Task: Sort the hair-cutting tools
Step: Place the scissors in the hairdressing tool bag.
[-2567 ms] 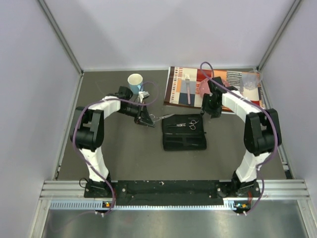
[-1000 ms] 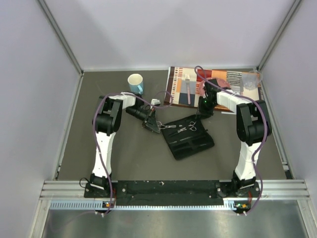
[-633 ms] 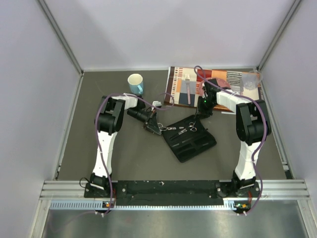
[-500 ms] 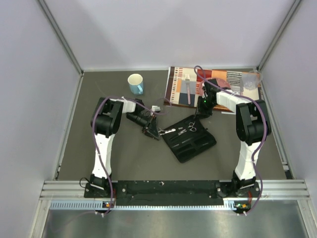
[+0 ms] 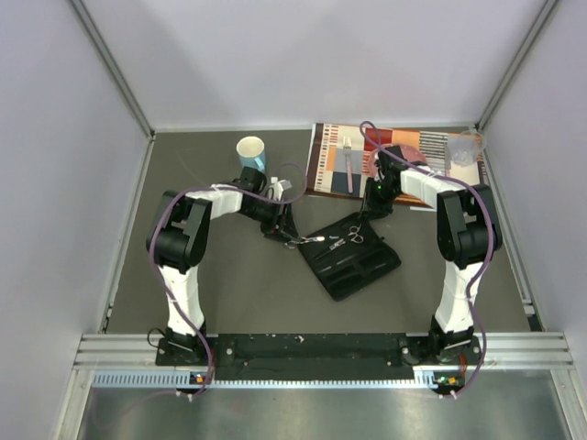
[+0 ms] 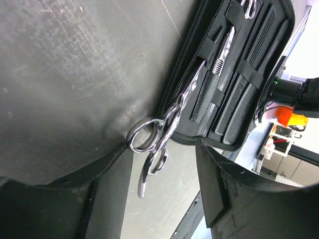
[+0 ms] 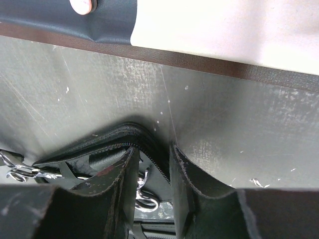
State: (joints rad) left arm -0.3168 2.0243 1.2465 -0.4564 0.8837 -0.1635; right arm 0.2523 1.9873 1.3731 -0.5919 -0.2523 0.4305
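Observation:
The black zip case (image 5: 353,258) lies open and turned askew on the table. One pair of silver scissors (image 6: 164,124) has its blades tucked under a case strap, and its rings stick out over the case's edge. My left gripper (image 6: 162,169) stands open around those rings and grips nothing; from above it (image 5: 287,233) is just left of the scissors (image 5: 309,241). A second pair of scissors (image 5: 354,233) and two black combs (image 6: 238,107) (image 6: 266,30) lie in the case. My right gripper (image 7: 152,172) is shut on the case's zip rim (image 7: 142,142) at its far corner.
A blue and white mug stands at the back left. A patterned mat (image 5: 326,170) at the back right carries a fork (image 5: 348,165) and a clear plastic cup (image 5: 464,148). Metal frame rails (image 5: 128,229) border the table.
The case has been turned askew from square. My left gripper has opened, let go of the scissors and moved down. The right gripper keeps its hold.

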